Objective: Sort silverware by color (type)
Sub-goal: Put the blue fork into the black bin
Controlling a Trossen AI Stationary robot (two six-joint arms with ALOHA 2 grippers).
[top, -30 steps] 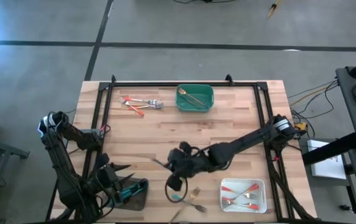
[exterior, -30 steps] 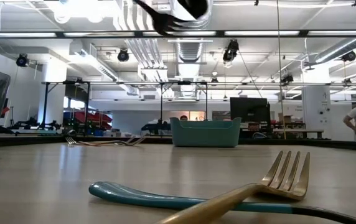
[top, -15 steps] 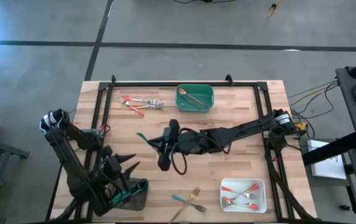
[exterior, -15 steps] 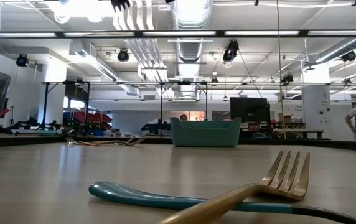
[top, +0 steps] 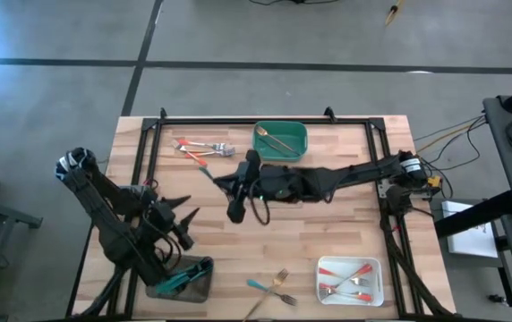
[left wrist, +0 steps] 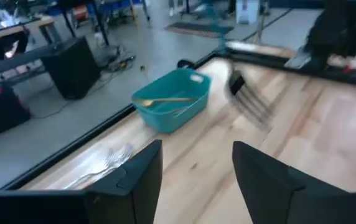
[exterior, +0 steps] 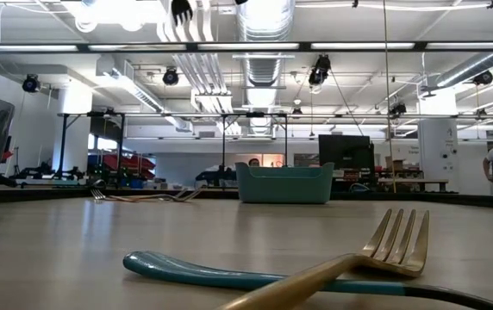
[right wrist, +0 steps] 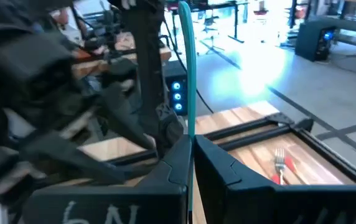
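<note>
Right gripper (top: 223, 184) clamped on teal-handled utensil (right wrist: 186, 68).
Held above table centre; left gripper (top: 183, 218) rises and moves backward at table's left, fingers apart.

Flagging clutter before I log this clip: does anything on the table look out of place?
Yes. Near the front edge, a gold fork lies crossed over a teal-handled utensil, loose beside the white tray and unsorted. Red-handled pieces also sit loose at the back left.

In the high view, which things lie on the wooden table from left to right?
Left gripper → grey tray → red-handled silverware pile → right gripper holding a teal-handled utensil → green tray → white tray with red-handled forks.
</note>
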